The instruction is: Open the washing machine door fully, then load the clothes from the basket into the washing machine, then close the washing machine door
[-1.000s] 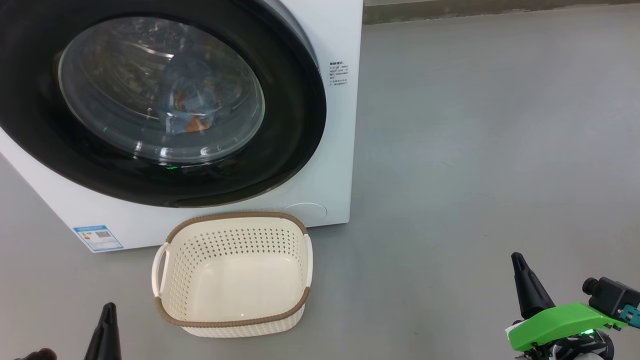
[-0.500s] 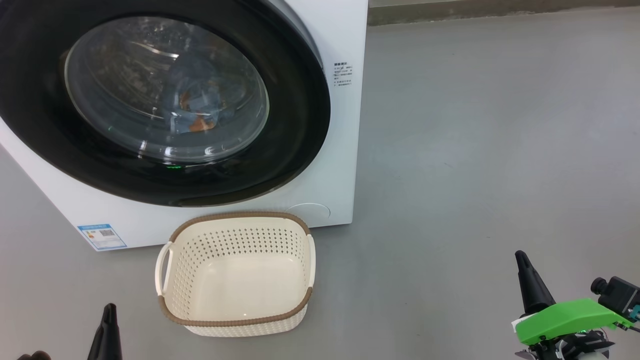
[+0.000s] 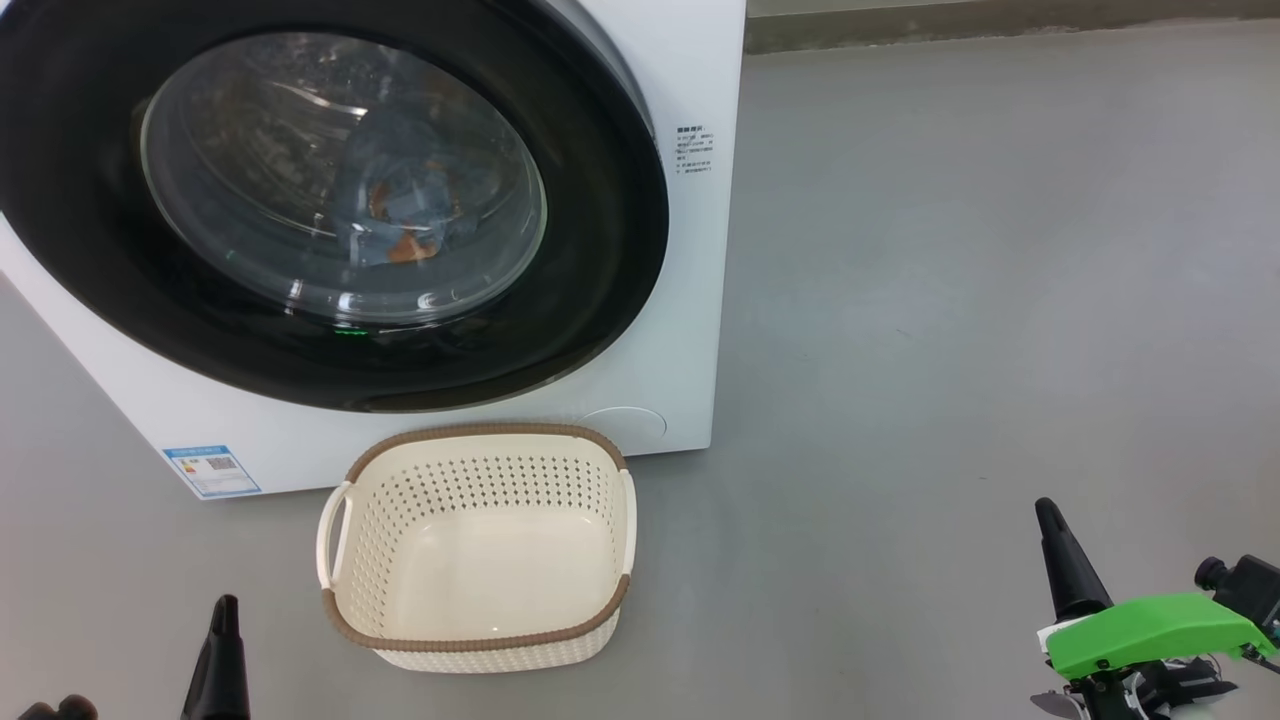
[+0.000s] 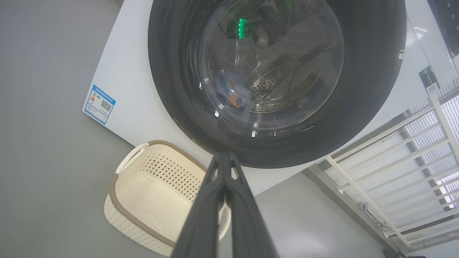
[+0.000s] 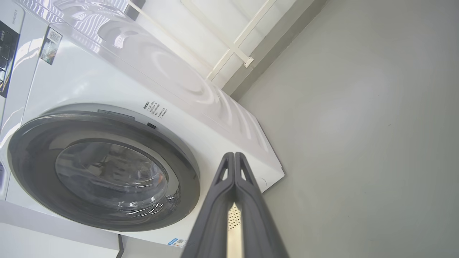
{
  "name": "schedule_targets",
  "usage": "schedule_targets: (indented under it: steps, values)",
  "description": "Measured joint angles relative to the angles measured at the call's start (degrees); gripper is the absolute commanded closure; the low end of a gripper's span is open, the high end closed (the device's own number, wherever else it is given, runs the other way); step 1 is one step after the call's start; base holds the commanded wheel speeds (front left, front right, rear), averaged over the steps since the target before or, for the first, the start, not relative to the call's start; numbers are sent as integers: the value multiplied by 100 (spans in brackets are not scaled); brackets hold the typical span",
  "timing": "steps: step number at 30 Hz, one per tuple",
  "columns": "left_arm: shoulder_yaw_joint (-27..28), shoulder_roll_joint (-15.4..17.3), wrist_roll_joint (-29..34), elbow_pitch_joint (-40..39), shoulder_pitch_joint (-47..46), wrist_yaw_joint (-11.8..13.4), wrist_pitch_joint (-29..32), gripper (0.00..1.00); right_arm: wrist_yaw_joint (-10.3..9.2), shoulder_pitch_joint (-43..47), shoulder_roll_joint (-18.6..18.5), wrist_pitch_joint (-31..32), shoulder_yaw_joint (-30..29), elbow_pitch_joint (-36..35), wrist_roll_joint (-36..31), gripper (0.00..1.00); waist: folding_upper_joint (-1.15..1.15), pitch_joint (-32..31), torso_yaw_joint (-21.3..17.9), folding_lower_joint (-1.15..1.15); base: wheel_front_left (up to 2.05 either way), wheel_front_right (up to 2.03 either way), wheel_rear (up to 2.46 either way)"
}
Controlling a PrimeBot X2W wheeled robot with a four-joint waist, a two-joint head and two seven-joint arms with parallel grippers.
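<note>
Task looks finished: washing machine door (image 3: 330, 345) shut, clothes (image 3: 400, 215) inside, basket (image 3: 480, 432) empty. Closed, holding nothing: left pincer (image 3: 227, 610), right pincer (image 3: 1047, 512).

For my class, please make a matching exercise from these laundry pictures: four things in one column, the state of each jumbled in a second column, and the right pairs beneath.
Column one
1. washing machine door
2. basket
3. clothes
4. left pincer

Column two
A. empty
B. closed, round and black
C. inside, behind the door
D. two fingers pressed together, holding nothing

Pairs: 1-B, 2-A, 3-C, 4-D
</note>
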Motion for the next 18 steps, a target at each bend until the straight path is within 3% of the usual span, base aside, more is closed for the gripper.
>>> schedule_targets:
  steps: [18]
  values:
    - [63,-147,-985,-77,-43,37,279,100,-1,0,59,288,-218,-105,915,100,0,-22,72,0,0,0,0]
